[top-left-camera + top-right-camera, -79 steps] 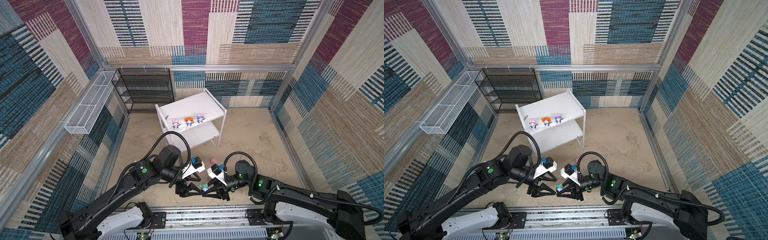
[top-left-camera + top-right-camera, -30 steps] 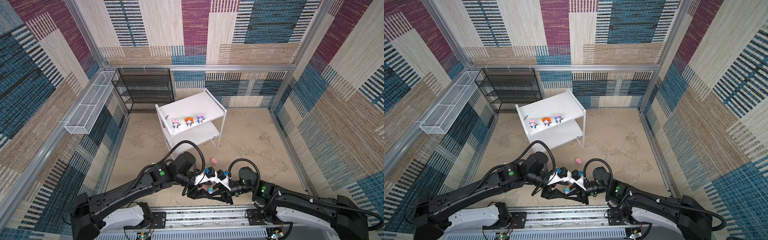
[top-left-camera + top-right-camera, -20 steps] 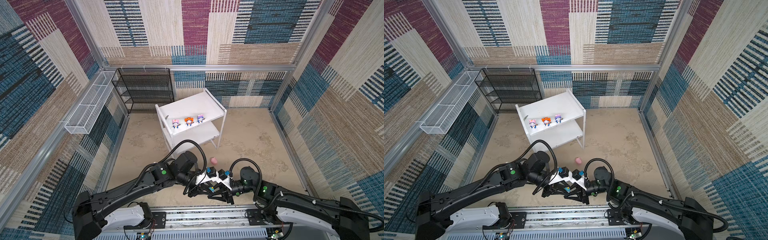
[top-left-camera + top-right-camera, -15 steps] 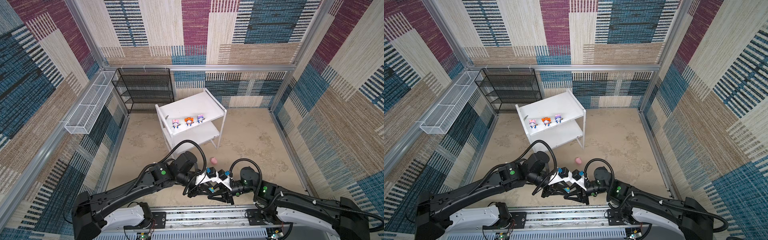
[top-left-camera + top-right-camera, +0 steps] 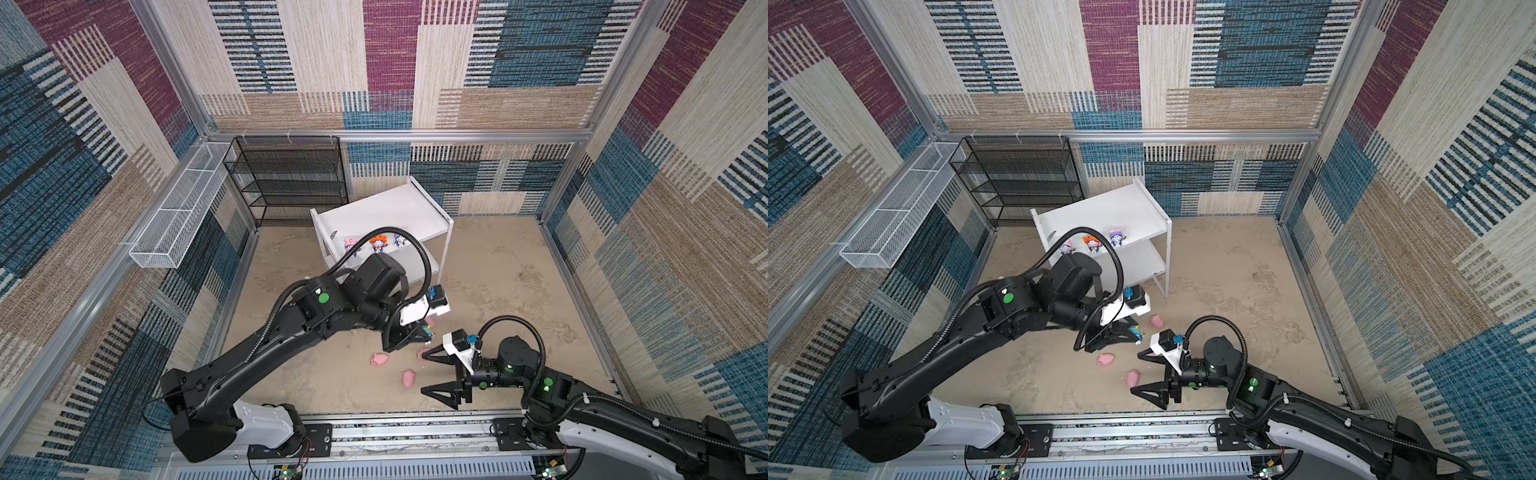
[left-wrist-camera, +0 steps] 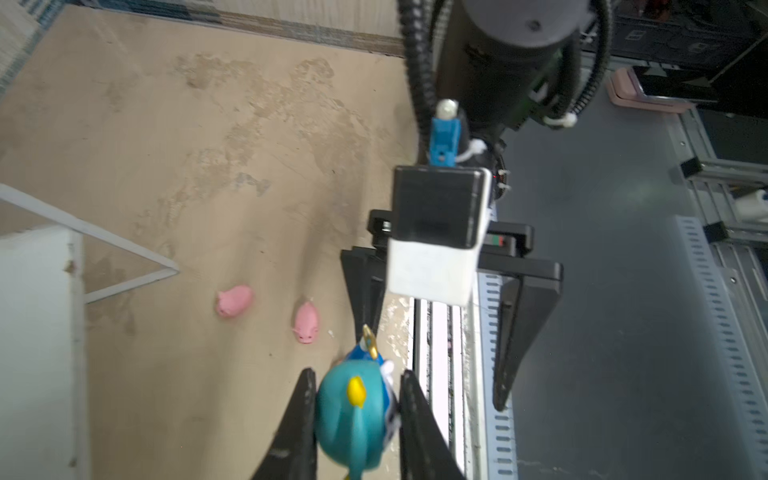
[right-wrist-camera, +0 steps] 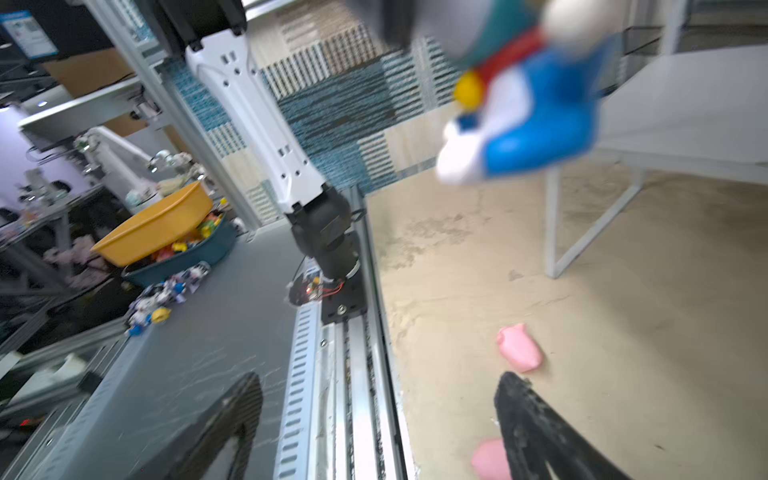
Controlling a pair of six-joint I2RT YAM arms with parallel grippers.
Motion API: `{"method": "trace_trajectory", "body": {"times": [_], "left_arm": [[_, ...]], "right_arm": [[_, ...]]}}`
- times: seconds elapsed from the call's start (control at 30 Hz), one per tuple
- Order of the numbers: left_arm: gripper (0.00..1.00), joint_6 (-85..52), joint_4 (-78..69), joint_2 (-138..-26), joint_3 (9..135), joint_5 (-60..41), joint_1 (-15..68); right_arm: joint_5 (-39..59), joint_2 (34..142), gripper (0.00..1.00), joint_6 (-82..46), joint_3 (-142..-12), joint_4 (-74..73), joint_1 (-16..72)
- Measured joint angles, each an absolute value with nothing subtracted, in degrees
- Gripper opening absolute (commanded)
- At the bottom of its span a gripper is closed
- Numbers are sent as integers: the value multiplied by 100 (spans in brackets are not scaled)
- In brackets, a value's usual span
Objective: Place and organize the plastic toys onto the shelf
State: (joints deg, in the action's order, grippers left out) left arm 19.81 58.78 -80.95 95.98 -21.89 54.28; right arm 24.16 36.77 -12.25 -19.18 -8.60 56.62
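Observation:
My left gripper (image 5: 422, 332) (image 6: 355, 399) is shut on the teal-hooded figurine (image 6: 353, 411) (image 5: 1136, 331), held above the floor in front of the shelf (image 5: 390, 212) (image 5: 1100, 212). Its blue and white body shows blurred in the right wrist view (image 7: 532, 124). My right gripper (image 5: 424, 372) (image 7: 380, 386) stands open and empty near the front rail. Several pink pigs lie on the floor between the arms (image 5: 380, 359) (image 5: 409, 378) (image 5: 1157, 321); one (image 7: 490, 461) lies right beside my right fingers (image 7: 528, 419). Pink (image 5: 350, 246), orange (image 5: 378, 243) and purple (image 5: 400, 240) hooded figurines stand along the top board's front edge.
A black wire-mesh rack (image 5: 291, 178) stands against the back wall, left of the shelf. A long white wire basket (image 5: 178, 216) hangs on the left wall. The metal rail (image 5: 415, 428) runs along the front edge, close to my right gripper.
My right gripper has opened wide and let go of the teal figurine. The left gripper, shut on it, has carried it up and away toward the shelf; the two grippers have parted.

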Motion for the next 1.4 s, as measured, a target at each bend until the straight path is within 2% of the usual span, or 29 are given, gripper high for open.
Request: {"method": "trace_trajectory", "body": {"times": [0.23,0.53,0.93,1.4], "left_arm": [[16,2255,7225,-9854,12728,-1643,5159],[14,2488,7830,-10884,14853,-1109,5041],[12,3033,7564,-11354,15487,-36,4875],[9,3155,7203,-11544,15495,-67,4565]], "right_arm": [[976,3693,98,-1308,-2482,-34,5662],[469,3662,99,-1321,-2512,523,5662],[436,3618,99,-1278,-2523,633,5662],[169,3785,99,-1022,-2939,823,5662]]}}
